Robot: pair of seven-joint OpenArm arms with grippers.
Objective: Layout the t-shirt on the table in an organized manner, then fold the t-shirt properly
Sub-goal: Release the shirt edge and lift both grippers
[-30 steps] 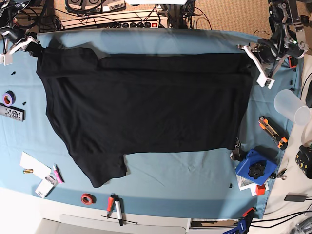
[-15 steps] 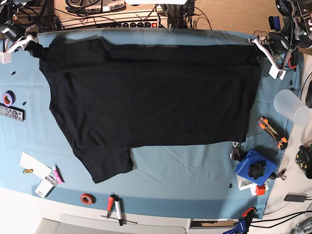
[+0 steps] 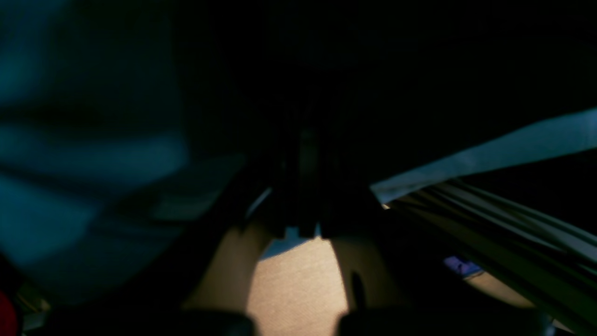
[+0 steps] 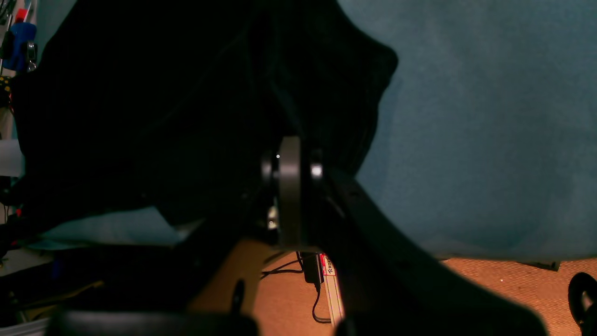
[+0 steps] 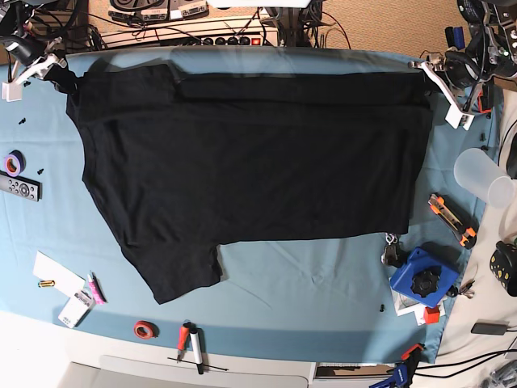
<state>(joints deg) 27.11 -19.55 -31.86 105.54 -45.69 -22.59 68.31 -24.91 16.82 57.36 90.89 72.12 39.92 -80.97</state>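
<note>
Blue desk [image 5: 323, 299] carries the black t-shirt [image 5: 250, 170] spread wide. Left claw [image 5: 447, 93] and right claw [image 5: 48, 71] each pinch a far corner; keep tension even and lower together so it lies flat.

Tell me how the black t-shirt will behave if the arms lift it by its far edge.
Likely floppy: the t-shirt lies flat with soft creases on the table, so it should drape and sag between grips. Probably light, being thin fabric. Its free sleeve would likely dangle and fold under.

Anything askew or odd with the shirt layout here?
Yes. The t-shirt lies skewed: one sleeve juts toward the table's front edge, and a folded band runs along the far edge.
</note>
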